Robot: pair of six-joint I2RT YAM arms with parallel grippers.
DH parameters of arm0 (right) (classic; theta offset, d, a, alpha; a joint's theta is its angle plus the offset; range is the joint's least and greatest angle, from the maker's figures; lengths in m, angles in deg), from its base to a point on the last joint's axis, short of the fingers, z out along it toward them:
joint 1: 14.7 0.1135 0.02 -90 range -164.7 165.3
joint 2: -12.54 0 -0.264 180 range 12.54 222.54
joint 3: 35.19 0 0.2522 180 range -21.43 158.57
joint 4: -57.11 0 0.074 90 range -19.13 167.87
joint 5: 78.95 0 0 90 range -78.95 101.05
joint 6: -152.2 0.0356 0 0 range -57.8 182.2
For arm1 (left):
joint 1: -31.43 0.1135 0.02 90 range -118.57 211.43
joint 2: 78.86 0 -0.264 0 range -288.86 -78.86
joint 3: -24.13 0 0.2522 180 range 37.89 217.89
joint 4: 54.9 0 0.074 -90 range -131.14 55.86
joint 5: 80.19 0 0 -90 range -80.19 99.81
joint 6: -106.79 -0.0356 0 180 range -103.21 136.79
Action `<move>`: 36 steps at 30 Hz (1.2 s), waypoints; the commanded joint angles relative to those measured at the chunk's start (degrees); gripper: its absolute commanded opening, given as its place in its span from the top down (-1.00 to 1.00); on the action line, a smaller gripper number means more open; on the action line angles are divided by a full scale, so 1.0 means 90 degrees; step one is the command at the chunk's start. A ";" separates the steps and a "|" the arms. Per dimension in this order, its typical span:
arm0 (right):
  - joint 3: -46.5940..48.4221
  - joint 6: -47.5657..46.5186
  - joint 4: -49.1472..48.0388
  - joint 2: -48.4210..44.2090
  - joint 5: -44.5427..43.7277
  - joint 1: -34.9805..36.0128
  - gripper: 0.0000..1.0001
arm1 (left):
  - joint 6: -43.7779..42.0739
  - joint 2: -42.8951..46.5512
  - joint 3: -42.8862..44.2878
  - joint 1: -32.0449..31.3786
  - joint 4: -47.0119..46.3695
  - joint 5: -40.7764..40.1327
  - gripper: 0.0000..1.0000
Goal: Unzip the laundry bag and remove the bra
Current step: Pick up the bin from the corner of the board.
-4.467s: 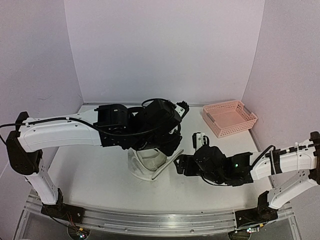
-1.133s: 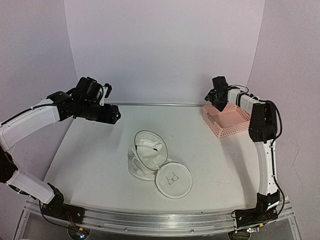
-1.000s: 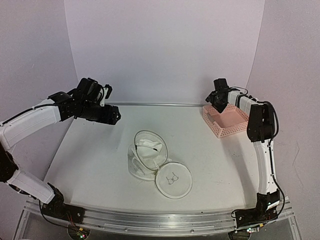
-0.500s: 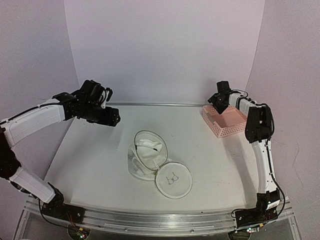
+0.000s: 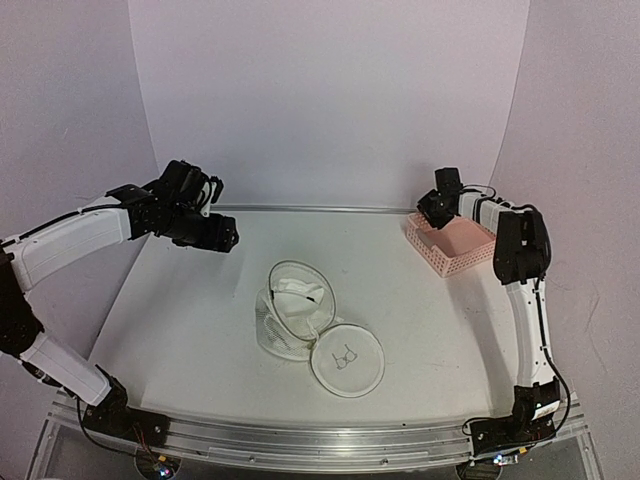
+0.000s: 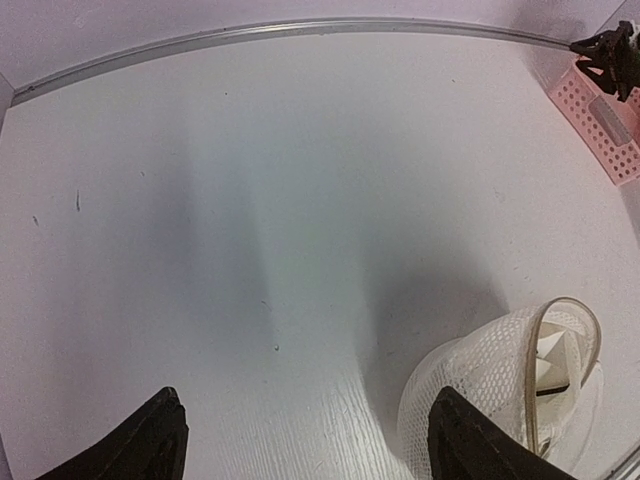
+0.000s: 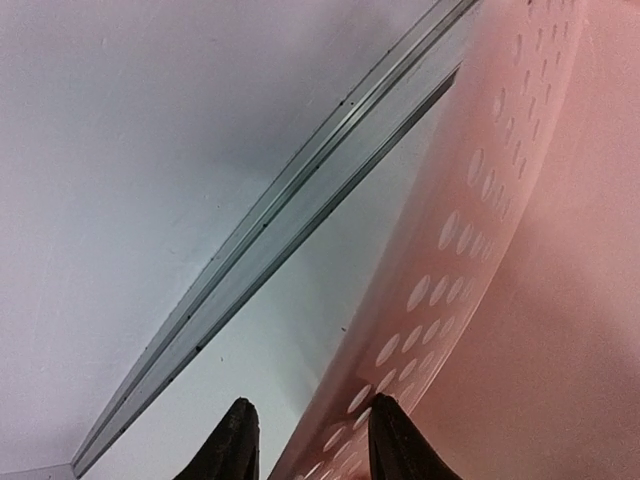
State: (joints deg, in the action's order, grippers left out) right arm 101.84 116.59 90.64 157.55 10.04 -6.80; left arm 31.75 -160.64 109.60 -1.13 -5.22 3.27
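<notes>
The laundry bag [image 5: 285, 328] lies unzipped at the middle of the table, its round lid [image 5: 347, 362] with the black bra drawing flopped open toward the front. The bra [image 5: 298, 291], white fabric with a thin black strap, sits inside the open pouch. The left wrist view shows the bag [image 6: 470, 385] at lower right with the bra [image 6: 555, 350] inside. My left gripper [image 5: 226, 238] [image 6: 310, 445] hovers open over bare table, far left of the bag. My right gripper [image 5: 432, 212] [image 7: 312, 440] is at the back right, its jaws partly closed astride the pink basket's wall.
The pink lattice basket [image 5: 468, 248] [image 7: 500, 250] stands at the back right corner against the wall rail [image 7: 300, 190]. It also shows at the far right of the left wrist view, as the pink basket [image 6: 600, 120]. White walls enclose the table on three sides.
Both arms were over the bag earlier and have since drawn back to the rear corners, leaving it open. Over the last second the right jaws narrowed at the basket's corner.
</notes>
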 commanded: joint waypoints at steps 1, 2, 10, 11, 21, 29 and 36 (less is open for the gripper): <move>-0.0494 -0.0057 -0.0049 -0.0460 0.0258 0.0004 0.39 | -0.0022 0.0091 0.0041 0.0033 -0.0204 0.0035 -0.67; -0.0593 -0.0052 -0.0078 -0.0518 0.0284 0.0005 0.46 | -0.0022 0.0105 0.0041 0.0037 -0.0202 0.0027 -0.67; -0.1448 -0.0028 -0.0462 -0.1064 0.0531 0.0023 0.84 | -0.0012 0.0203 0.0031 0.0043 -0.0206 0.0030 -0.66; -0.1574 -0.0023 -0.0517 -0.1149 0.0562 0.0027 0.87 | -0.0007 0.0216 0.0031 0.0041 -0.0209 0.0033 -0.67; -0.3074 -0.0109 -0.1031 -0.2191 0.0790 0.0208 1.00 | -0.0002 0.0273 0.0022 0.0043 -0.0212 0.0029 -0.67; -0.4044 -0.0636 -0.1162 -0.3016 0.1022 0.0476 1.00 | -0.0003 0.0290 0.0021 0.0036 -0.0210 0.0015 -0.67; -0.4598 -0.1477 -0.1045 -0.3650 0.1275 0.0896 1.00 | -0.0002 0.0370 0.0022 0.0043 -0.0212 -0.0012 -0.67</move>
State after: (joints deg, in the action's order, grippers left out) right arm 62.69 107.85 82.25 129.99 17.62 -1.23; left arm 31.75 -160.35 109.44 -1.09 -5.22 3.66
